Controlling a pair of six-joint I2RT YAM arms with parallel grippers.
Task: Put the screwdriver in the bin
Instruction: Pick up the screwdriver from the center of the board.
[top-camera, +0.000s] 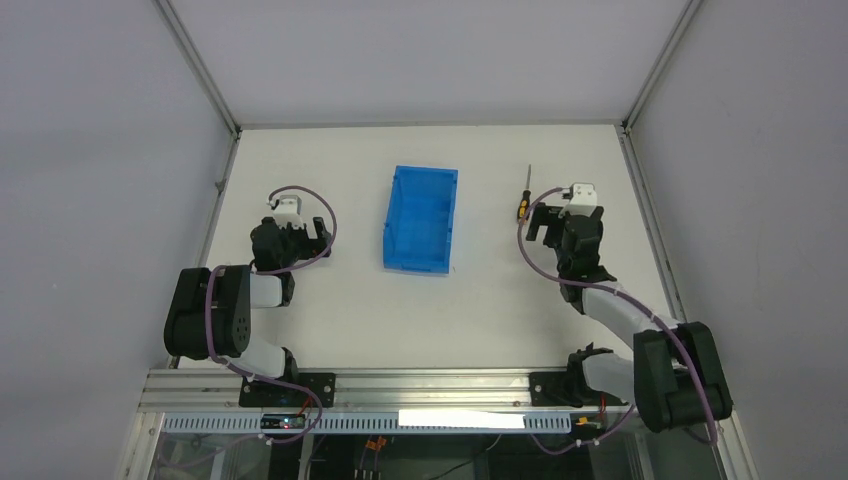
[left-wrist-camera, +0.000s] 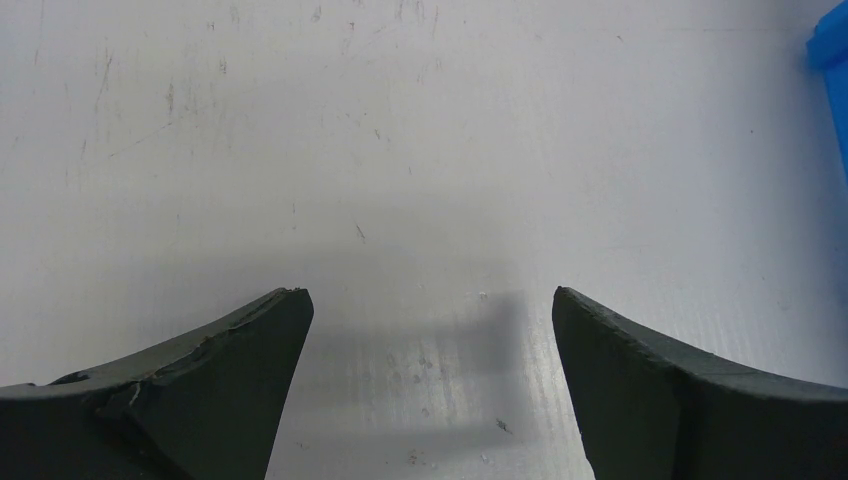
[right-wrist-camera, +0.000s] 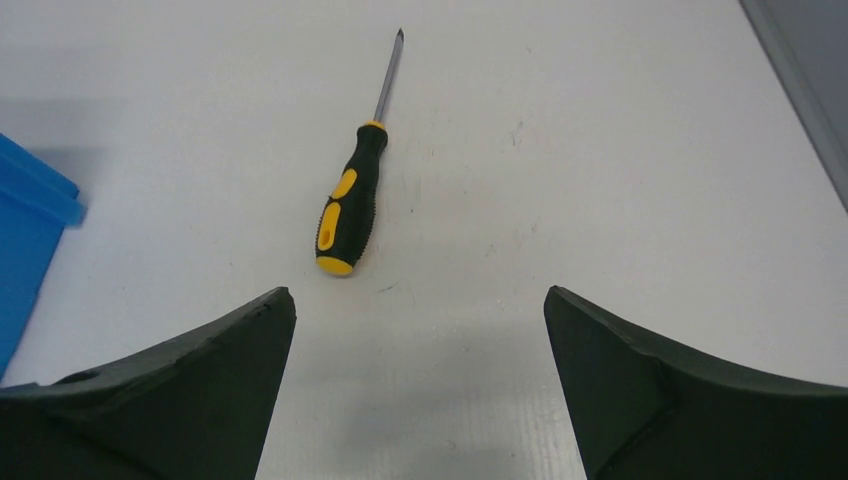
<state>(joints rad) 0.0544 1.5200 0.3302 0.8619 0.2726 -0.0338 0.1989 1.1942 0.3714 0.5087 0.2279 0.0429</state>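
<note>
I see R gripper (right-wrist-camera: 418, 300) jaws wide apart, nothing held. The screwdriver (right-wrist-camera: 350, 200) lies flat on the table (right-wrist-camera: 620, 150) just ahead, slightly left, tip pointing away. Bin (top-camera: 421, 218) sits mid-table, apart from it. L gripper (left-wrist-camera: 430, 300) jaws also apart.

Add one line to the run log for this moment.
stage: pre-grasp | screwdriver: flat on table, right of bin | right gripper: open, short of screwdriver, not touching | left gripper: open, empty
</note>
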